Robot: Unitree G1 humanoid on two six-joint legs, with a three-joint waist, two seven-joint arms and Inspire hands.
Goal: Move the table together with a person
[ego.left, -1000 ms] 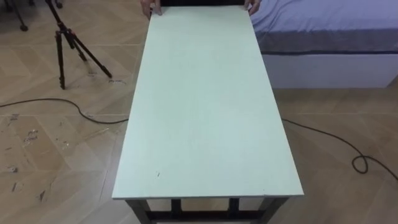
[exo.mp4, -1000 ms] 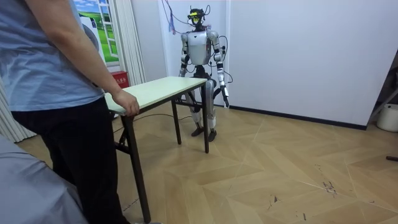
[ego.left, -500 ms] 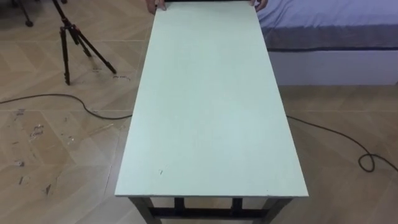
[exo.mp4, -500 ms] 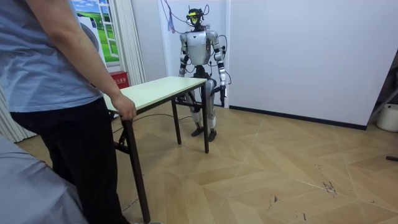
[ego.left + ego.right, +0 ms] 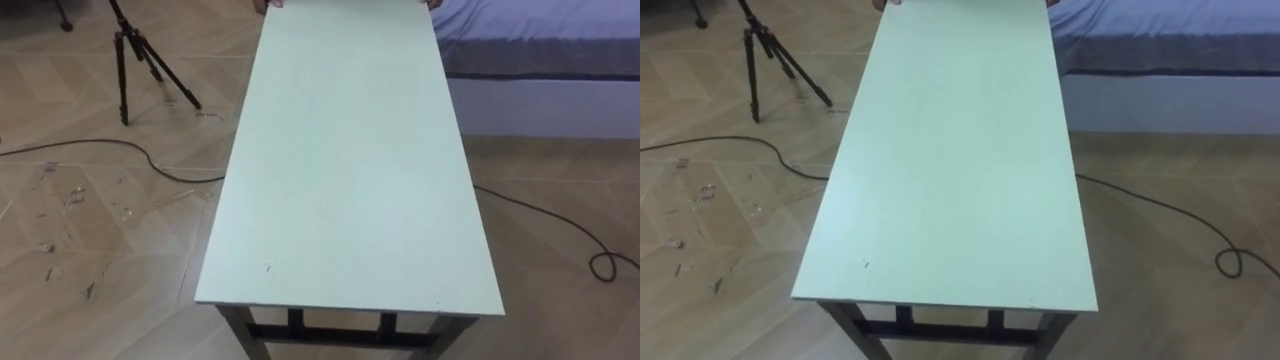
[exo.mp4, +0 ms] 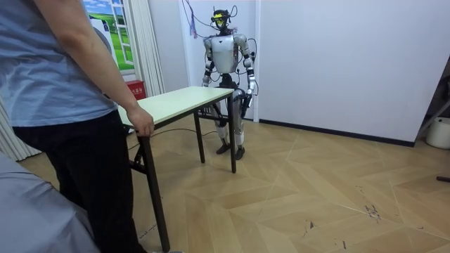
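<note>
A long table with a pale green top point(image 5: 350, 170) and dark legs stretches away from me in the eye views. Its near short edge lies just below me. At the far short edge a person's hands point(image 5: 262, 4) grip the two corners. In the room view I stand upright at one end of the table point(image 6: 184, 98), and the person point(image 6: 63, 105) stands at the other end with a hand point(image 6: 141, 124) curled over the corner. My left hand point(image 6: 247, 100) hangs beside my hip. My right hand point(image 6: 208, 85) is low, at the table's end.
A black tripod point(image 5: 140, 50) stands on the wooden floor left of the table. A bed point(image 5: 540, 60) lies to the far right. Dark cables point(image 5: 560, 225) cross the floor on both sides. A red box point(image 6: 135, 89) sits by the curtain.
The whole eye view has shifted, so the table and tripod sit further right and higher in the picture. The person's hand has slid slightly along the corner.
</note>
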